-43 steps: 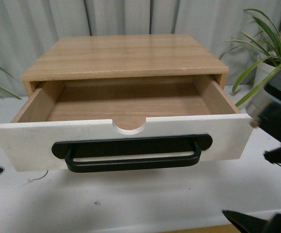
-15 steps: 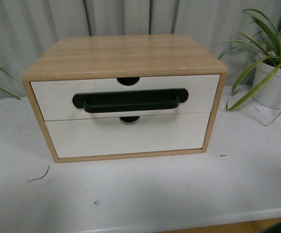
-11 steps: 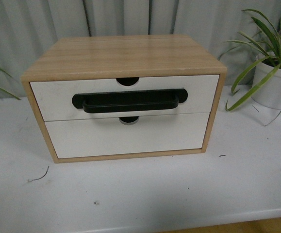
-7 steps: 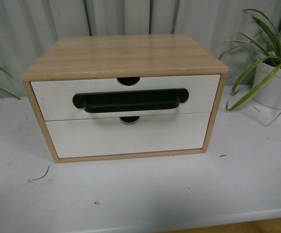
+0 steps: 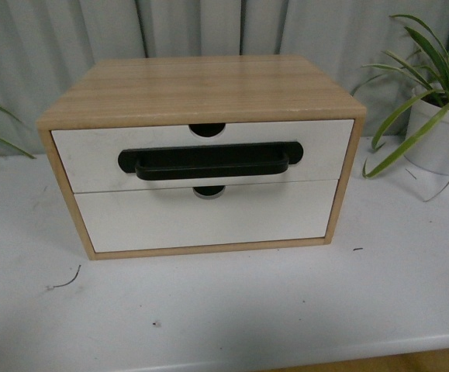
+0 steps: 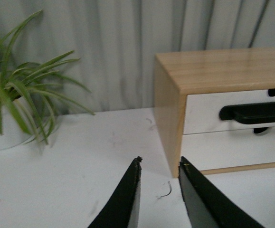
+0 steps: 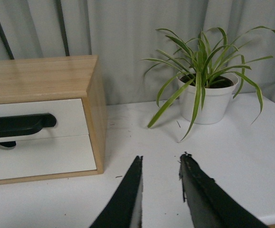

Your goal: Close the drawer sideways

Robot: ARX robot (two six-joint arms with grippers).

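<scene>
The drawer point(image 5: 201, 155) is the upper one in a light wood cabinet point(image 5: 201, 85). Its white front with the black bar handle point(image 5: 208, 161) sits flush in the cabinet, with the half-round notch at its top edge. It also shows in the left wrist view point(image 6: 208, 111) and the right wrist view point(image 7: 33, 118). My left gripper point(image 6: 160, 161) is open and empty above the table, off the cabinet's left front corner. My right gripper point(image 7: 161, 157) is open and empty above the table, off the cabinet's right side. Neither arm shows in the front view.
A plain white handleless drawer front point(image 5: 205, 217) sits below, also flush. A potted spider plant point(image 5: 437, 116) stands right of the cabinet, and another plant point(image 6: 14, 109) stands to its left. The white table point(image 5: 224, 310) ends at a front edge near me. Grey curtains hang behind.
2.9 s ago the drawer stood pulled far out with arms at the frame edges; it has been flush in the cabinet for the last second. The cabinet has shifted very slightly right.
</scene>
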